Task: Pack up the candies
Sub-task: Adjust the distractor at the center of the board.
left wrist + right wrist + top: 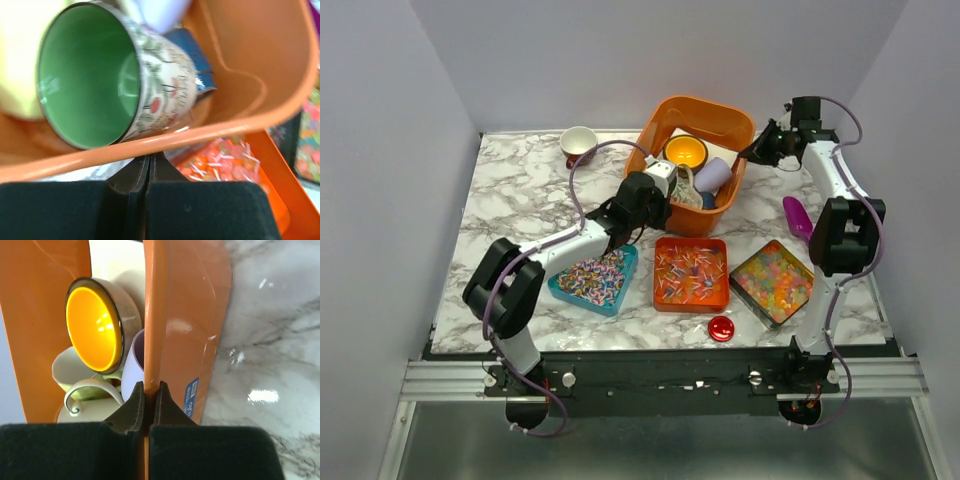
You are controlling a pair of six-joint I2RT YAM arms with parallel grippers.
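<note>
Working outward from the near edge: metal rail (650,372), then white-grey marbled bench (520,200). Red lid (721,327) sits in front. The candies (691,272) lie sorted in three trays (691,307) set in a row behind it. Farther back is an orange tub (692,222) of mugs (713,175). Left end effector (150,159) is pressed together at the tub's near rim. Right end effector (150,387) is pinching its right wall. Plain grey walls (400,150) on three sides.

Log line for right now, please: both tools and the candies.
left tool: shut, at orange bin near rim | right tool: shut on bin wall | candies: in three trays
</note>
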